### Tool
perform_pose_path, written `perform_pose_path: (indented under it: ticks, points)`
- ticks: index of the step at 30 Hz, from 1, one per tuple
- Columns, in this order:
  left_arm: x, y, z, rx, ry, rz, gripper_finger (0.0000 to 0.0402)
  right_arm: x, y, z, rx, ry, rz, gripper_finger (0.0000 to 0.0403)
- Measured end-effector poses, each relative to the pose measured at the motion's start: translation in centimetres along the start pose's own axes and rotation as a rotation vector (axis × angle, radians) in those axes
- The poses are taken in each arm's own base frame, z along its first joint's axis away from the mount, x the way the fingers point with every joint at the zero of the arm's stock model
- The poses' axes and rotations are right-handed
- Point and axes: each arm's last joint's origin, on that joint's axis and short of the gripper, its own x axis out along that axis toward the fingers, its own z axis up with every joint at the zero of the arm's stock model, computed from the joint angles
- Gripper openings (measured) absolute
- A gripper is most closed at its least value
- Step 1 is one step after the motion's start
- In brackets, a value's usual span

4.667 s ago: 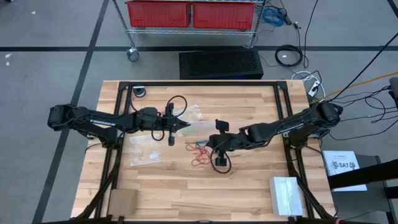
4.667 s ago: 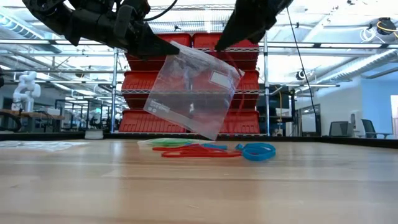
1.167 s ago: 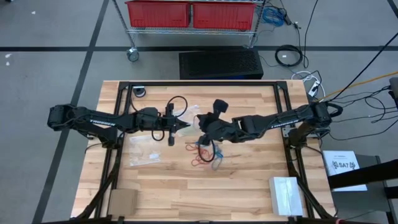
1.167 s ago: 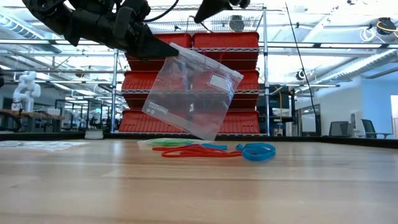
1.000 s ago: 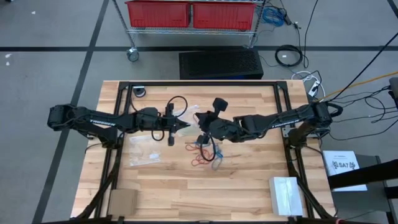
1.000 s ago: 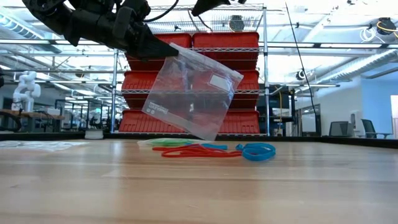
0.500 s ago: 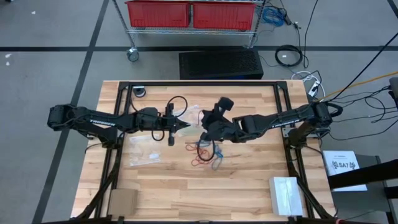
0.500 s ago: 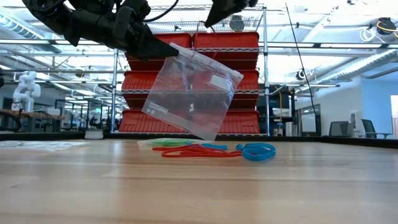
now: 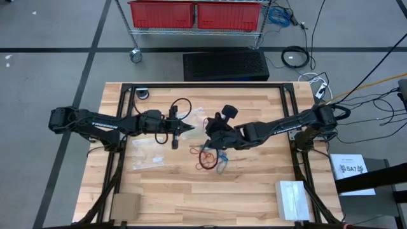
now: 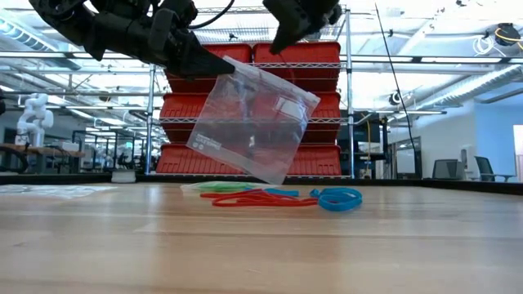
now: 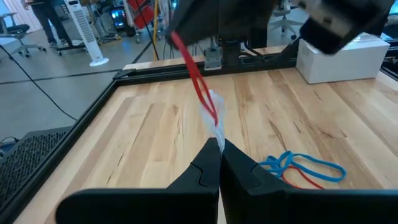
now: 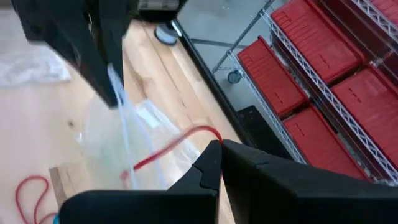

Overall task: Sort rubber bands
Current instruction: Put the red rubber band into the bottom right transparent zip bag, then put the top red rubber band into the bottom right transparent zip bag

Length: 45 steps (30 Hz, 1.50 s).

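Right gripper (image 12: 219, 144) jaws pinch a red rubber band (image 12: 166, 148); left gripper (image 11: 219, 144) jaws pinch the clear zip bag (image 10: 252, 119), whole only in low view.

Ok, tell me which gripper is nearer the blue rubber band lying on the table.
Right. The right gripper, shut on a red rubber band, hangs well above the blue rubber band. The left gripper, holding the clear bag, is farther away.

Red bins (image 9: 194, 14) fill a wire shelf (image 9: 262, 35) on grey floor (image 9: 51, 76).

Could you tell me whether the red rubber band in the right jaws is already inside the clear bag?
Partly in: the red rubber band runs from the shut right gripper into the clear bag, hung from the left gripper.
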Motion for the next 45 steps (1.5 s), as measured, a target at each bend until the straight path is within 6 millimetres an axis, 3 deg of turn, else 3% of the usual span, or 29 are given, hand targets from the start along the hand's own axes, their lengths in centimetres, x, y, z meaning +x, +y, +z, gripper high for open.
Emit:
perform_pose_path:
  ticks: [9,28,40,45]
  points:
    - [0.0,0.0,0.0,0.000,-0.001,0.000,0.0002,0.2,1.3,-1.5,-0.008,0.015,0.100,0.0000]
    - [0.0,0.0,0.0,-0.001,0.001,0.000,0.0002,2.3,0.1,-1.6,-0.002,0.082,0.347,0.0006]
    - [0.0,0.0,0.0,0.000,0.001,0.000,0.0002,2.1,0.0,-1.1,-0.057,0.030,0.353,0.0140]
    - [0.0,0.0,0.0,0.000,0.001,0.000,0.0002,1.0,-1.2,-0.4,-0.028,-0.007,0.354,0.0181]
